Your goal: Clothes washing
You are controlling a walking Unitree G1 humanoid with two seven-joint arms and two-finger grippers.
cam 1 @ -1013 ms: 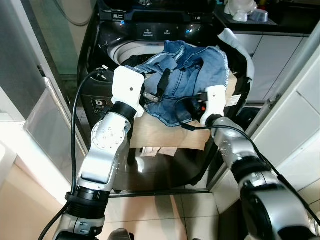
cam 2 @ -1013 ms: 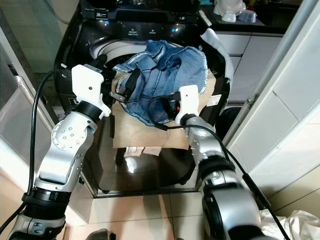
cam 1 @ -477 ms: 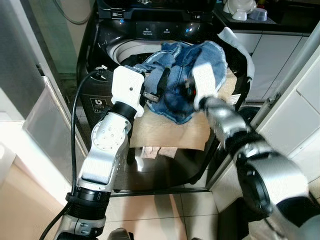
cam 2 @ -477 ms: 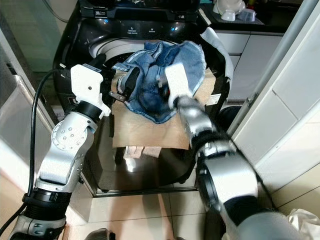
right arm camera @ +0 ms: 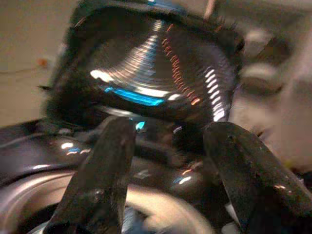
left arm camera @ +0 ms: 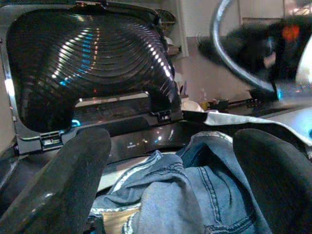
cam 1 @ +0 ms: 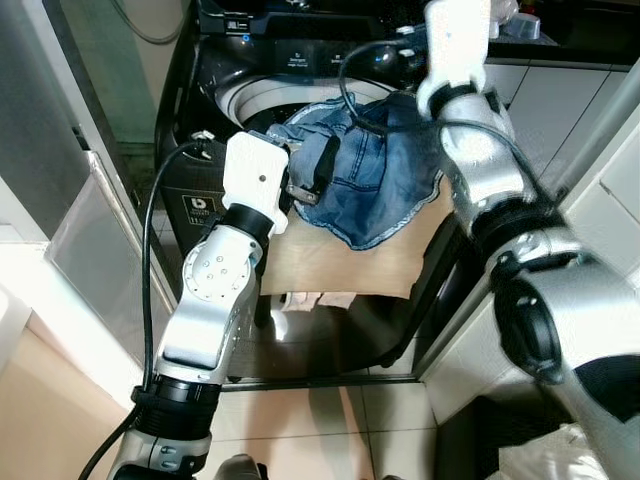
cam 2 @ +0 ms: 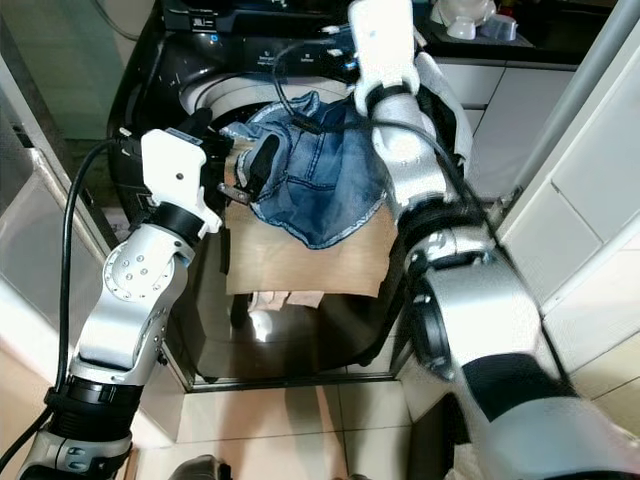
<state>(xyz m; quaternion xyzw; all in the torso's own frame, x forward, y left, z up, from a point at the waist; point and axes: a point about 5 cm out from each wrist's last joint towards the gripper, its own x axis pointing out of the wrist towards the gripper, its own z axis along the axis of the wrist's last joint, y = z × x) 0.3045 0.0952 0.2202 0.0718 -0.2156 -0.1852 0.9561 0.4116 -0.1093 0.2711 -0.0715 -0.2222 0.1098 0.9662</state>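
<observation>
While the denim garment (cam 1: 375,185) lies draped over the washer's front rim (cam 1: 250,100), half above the drum and half hanging over a tan wooden board, neither tool holds it. Left tool (left arm camera: 161,195): fingers spread wide, empty, just beside the denim's near edge. Right tool (right arm camera: 165,170): raised near the open lid (right arm camera: 151,73), fingers apart, empty. Risk: unheld denim could slide off the rim outward; the right arm's cable (cam 1: 350,85) crosses the fabric and could snag it.

No legible text; washer (cam 1: 200,190) logo unreadable.
</observation>
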